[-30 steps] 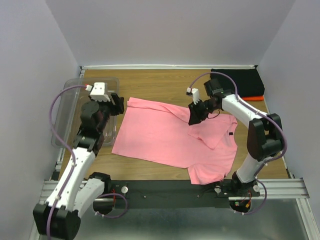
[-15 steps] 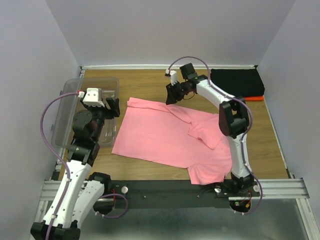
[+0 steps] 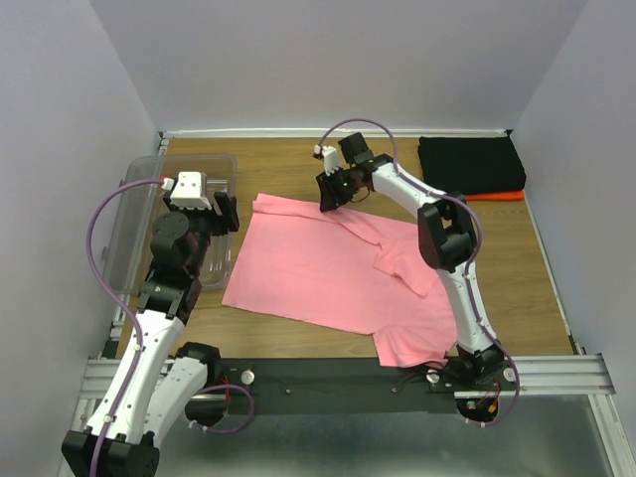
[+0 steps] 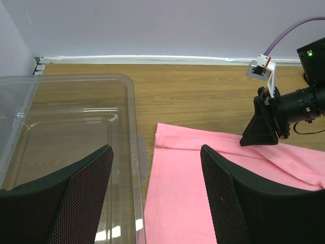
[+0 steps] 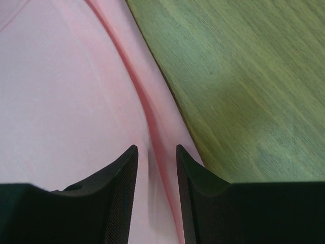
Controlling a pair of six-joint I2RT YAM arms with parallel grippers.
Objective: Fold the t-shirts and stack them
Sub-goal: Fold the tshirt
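Pink shirt [image 3: 318,273] far edge beneath right gripper [image 3: 326,199]; gripper slightly spread, straddling fold.

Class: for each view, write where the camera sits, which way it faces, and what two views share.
Top external: above, behind the bases, looking down at the table; both arms show.
Left wrist: on the left gripper, facing the far wall over clear tub and pink t-shirt; own fingers show.
Right wrist: on the right gripper, looking down at the shirt's edge; own fingers.
Shared: top and left wrist both show the right gripper.
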